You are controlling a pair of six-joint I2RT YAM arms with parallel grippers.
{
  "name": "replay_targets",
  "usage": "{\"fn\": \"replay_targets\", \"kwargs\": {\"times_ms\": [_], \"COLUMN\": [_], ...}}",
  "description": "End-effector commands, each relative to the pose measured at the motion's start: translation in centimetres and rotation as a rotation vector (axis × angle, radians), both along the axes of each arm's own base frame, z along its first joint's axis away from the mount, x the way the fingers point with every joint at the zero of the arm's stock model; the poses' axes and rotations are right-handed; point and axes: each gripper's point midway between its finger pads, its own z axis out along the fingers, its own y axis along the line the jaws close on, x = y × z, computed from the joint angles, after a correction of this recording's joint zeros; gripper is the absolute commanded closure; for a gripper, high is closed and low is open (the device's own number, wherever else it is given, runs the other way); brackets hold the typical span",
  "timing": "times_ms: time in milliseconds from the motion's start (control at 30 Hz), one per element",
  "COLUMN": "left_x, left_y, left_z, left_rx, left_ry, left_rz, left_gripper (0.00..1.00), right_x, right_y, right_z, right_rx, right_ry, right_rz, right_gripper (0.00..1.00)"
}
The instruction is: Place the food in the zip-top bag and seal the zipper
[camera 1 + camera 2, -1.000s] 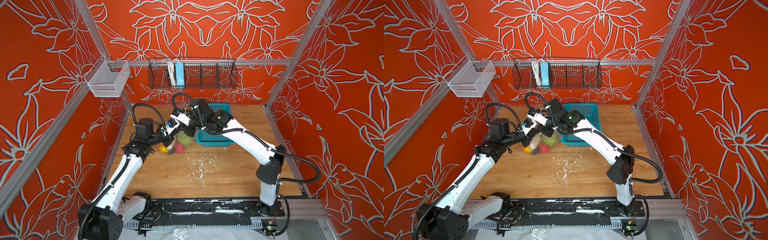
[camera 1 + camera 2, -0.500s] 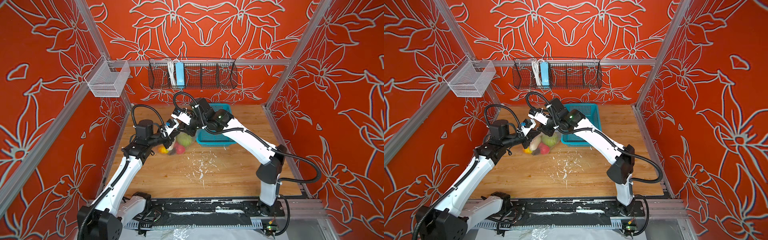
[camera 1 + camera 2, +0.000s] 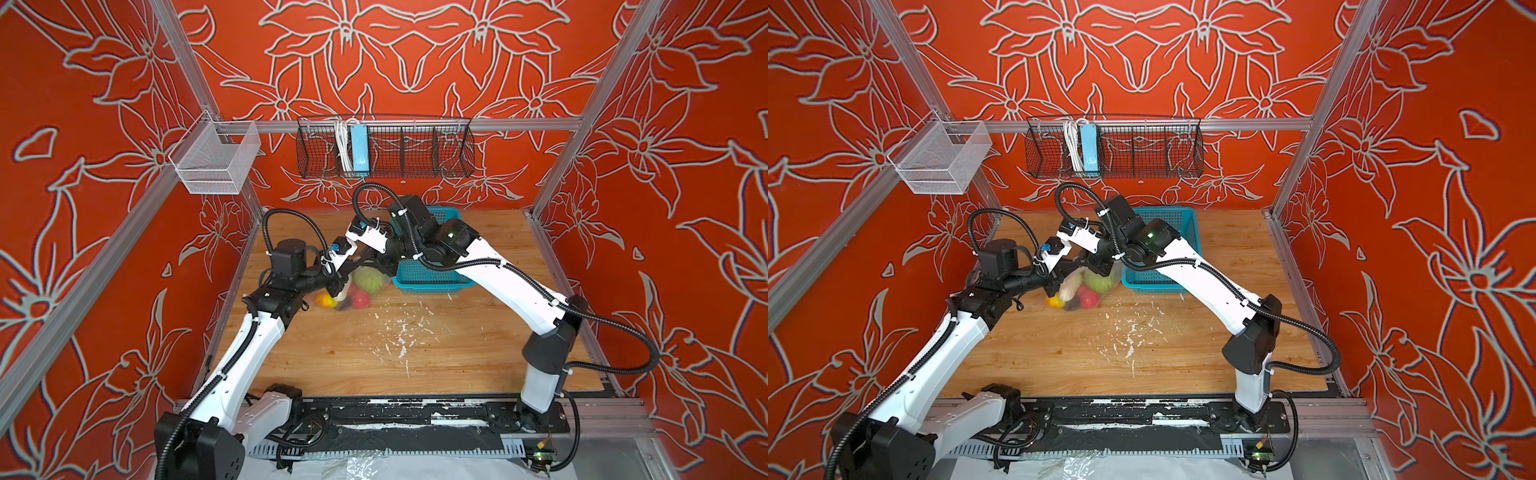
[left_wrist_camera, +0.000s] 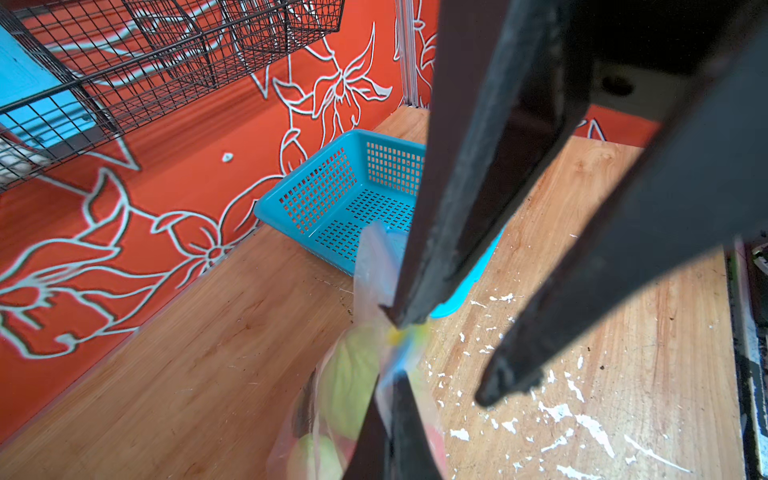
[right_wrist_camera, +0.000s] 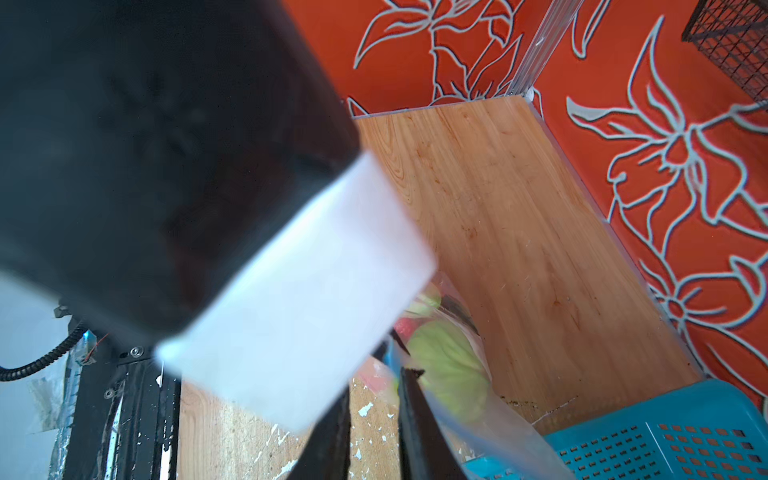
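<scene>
The zip-top bag lies on the wooden table with the food inside: green cabbage, pale cucumber, a red piece and a yellow-orange piece. My left gripper is shut on the bag's top edge, on the blue zipper just below its yellow tab. My right gripper hovers at the same edge with its jaws apart. Bare table shows between them, and one of its fingers rests against the bag's film. Both top views show the two grippers meeting over the bag.
A teal perforated basket, which looks empty where its floor shows, stands right beside the bag toward the back right. A black wire rack and a white mesh basket hang on the walls. White flecks mark the table's middle.
The right wrist has shifted slightly right, toward the teal basket. The left arm and the bag of food stay where they were.
</scene>
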Motion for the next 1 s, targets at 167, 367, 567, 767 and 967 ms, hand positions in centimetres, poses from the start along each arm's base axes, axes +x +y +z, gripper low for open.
{"fn": "replay_targets", "kwargs": {"times_ms": [167, 367, 567, 767, 967], "left_x": [-0.2, -0.3, -0.3, -0.2, -0.2], "left_y": [-0.5, -0.5, -0.5, -0.6, -0.5], "left_z": [2.1, 2.1, 1.9, 1.9, 1.8], "left_rx": [-0.025, -0.025, -0.02, -0.025, -0.022], "left_ry": [-0.06, -0.063, -0.054, -0.048, -0.042], "left_rz": [-0.027, -0.027, -0.03, -0.035, -0.032], "left_gripper": [1.0, 1.0, 1.0, 1.0, 1.0], "right_x": [-0.1, 0.1, 0.5, 0.9, 1.1], "right_y": [-0.2, -0.1, -0.1, 0.0, 0.4], "right_z": [-0.7, -0.5, -0.6, -0.3, -0.9], "right_rx": [-0.05, -0.051, -0.059, -0.055, -0.076], "right_ry": [-0.018, -0.032, -0.046, -0.075, -0.063], "right_rz": [0.014, 0.014, 0.006, 0.002, 0.022], "right_gripper": [0.66, 0.6, 0.5, 0.48, 0.56]}}
